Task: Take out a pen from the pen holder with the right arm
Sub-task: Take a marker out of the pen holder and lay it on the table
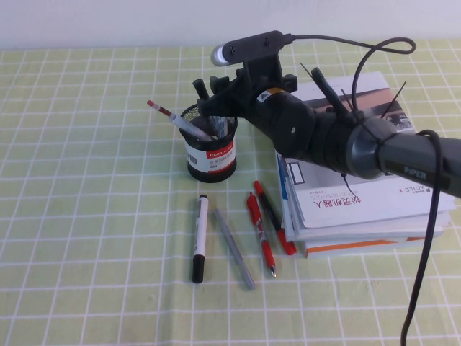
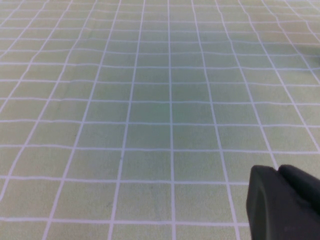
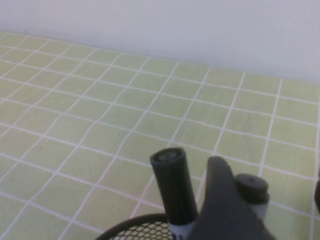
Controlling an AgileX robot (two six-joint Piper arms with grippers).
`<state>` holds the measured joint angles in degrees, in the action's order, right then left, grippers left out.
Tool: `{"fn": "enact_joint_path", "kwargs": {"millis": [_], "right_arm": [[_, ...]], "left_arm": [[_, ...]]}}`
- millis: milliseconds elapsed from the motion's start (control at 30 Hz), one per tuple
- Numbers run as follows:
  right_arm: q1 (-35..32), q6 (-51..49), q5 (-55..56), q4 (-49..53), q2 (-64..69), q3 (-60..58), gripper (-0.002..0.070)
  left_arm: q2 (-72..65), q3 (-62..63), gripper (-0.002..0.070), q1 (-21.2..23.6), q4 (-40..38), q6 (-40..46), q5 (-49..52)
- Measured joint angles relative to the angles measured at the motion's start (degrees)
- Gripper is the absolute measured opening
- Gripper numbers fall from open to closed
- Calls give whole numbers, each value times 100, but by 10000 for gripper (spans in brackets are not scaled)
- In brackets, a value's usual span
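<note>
Your right tool (image 1: 212, 101) is hovering at the mouth of the holder (image 1: 211, 155), jaws gaping wide around a dark-capped pen (image 3: 251, 186) standing in it, not gripping. Your left tool (image 2: 282, 202) is hanging over the worktop (image 2: 150, 100); state can't tell.

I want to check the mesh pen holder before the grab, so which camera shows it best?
The high view: the whole pen holder shows, right gripper open above it. The right wrist view catches only its rim; the left wrist view shows none, just the left gripper over the tablecloth.
</note>
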<state>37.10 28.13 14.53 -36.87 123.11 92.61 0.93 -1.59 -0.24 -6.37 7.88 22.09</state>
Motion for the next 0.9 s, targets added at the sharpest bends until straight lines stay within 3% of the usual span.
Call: {"fn": "enact_joint_path", "kwargs": {"millis": [500,667,900], "right_arm": [[0,0,-52,-24,187,117,307],[0,0,-52,-24,224,117,251],[12,-65,-62,-51,238,126,116]], "left_arm": [[0,0,-5,0,0,0,0],[0,0,-5,0,0,0,0],[0,0,-5,0,0,0,0]]}}
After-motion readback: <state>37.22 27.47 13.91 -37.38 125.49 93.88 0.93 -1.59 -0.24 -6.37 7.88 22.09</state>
